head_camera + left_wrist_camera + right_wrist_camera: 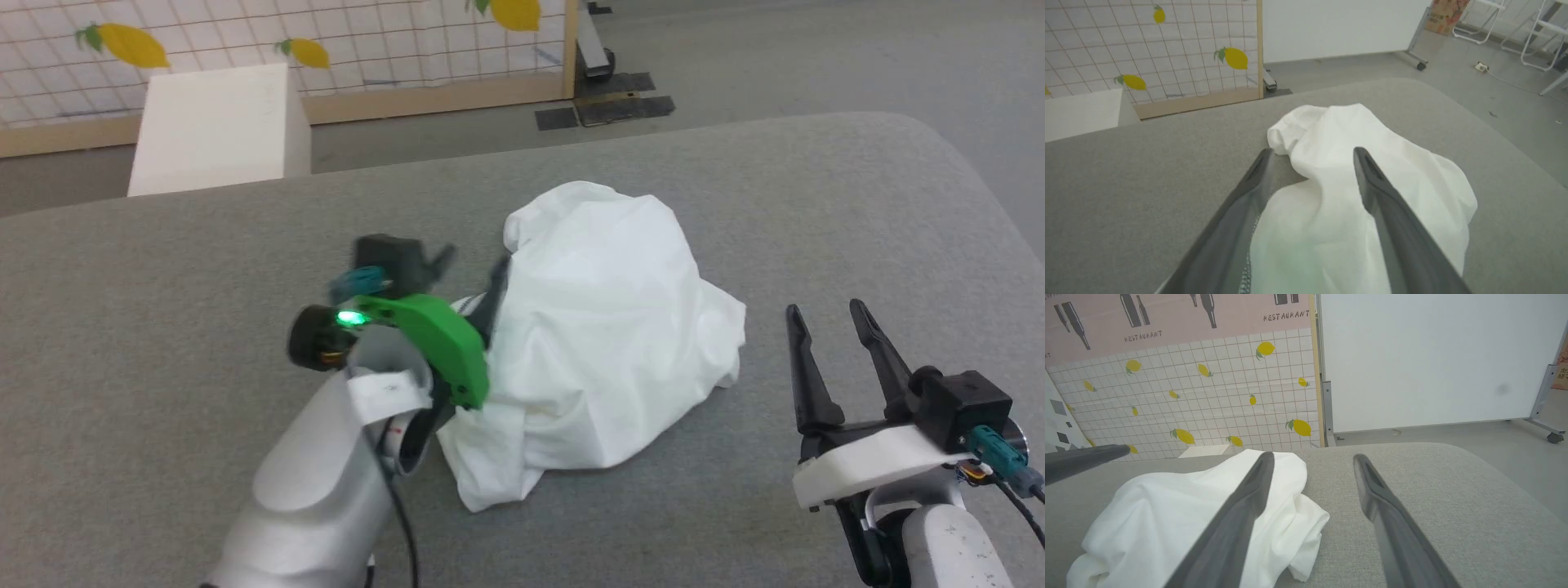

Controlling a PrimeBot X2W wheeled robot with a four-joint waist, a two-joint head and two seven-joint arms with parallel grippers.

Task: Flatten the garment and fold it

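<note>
The garment is a white thin top lying in a crumpled heap at the middle of the grey padded table. My left gripper is at the heap's left edge. In the left wrist view the left gripper stands open, and a fold of the garment lies loose between its fingers. A dark zigzag seam shows near the left finger. My right gripper is open and empty, apart from the heap on its left. The right wrist view has the right gripper over bare table, with the garment to its left.
A rigid white box stands beyond the table's far left edge, before a lemon-patterned tiled partition. The table's far right corner is rounded, with grey floor beyond. A white board on casters stands behind.
</note>
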